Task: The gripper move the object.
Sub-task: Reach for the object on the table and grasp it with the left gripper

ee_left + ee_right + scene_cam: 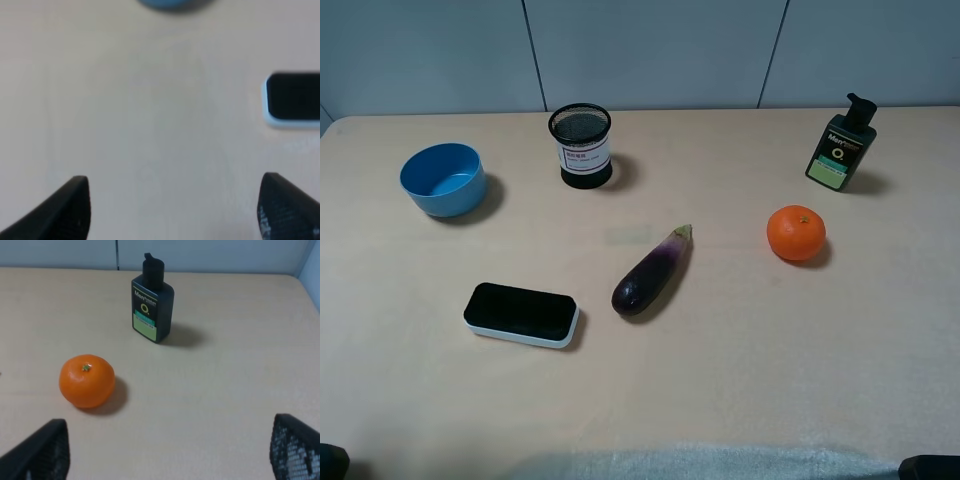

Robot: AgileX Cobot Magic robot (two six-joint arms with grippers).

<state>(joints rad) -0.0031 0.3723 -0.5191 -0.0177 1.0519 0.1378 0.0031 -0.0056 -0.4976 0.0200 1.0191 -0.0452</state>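
Jaws of the left gripper [172, 210] stand wide apart with nothing between them, matte black tips over the smooth pale table [150, 125]. The blue bowl [170, 4] shows as a blurred rim ahead, and a black slab [292, 100] on a white base lies off to one side.

Seen from the right wrist, the right gripper [167, 450] is likewise spread and empty, its 2 tips mesh-textured, facing a dimpled orange [86, 381] and a dark squarish pump bottle [152, 302].

From above, the round plastic blue bowl [443, 178] sits upright at the table's far left, near a cylindrical black mesh cup [581, 146] and well apart from a glossy purple eggplant [652, 272].

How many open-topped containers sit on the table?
2: the blue bowl at the far left, and the black mesh cup right of it near the back. None appears hidden.
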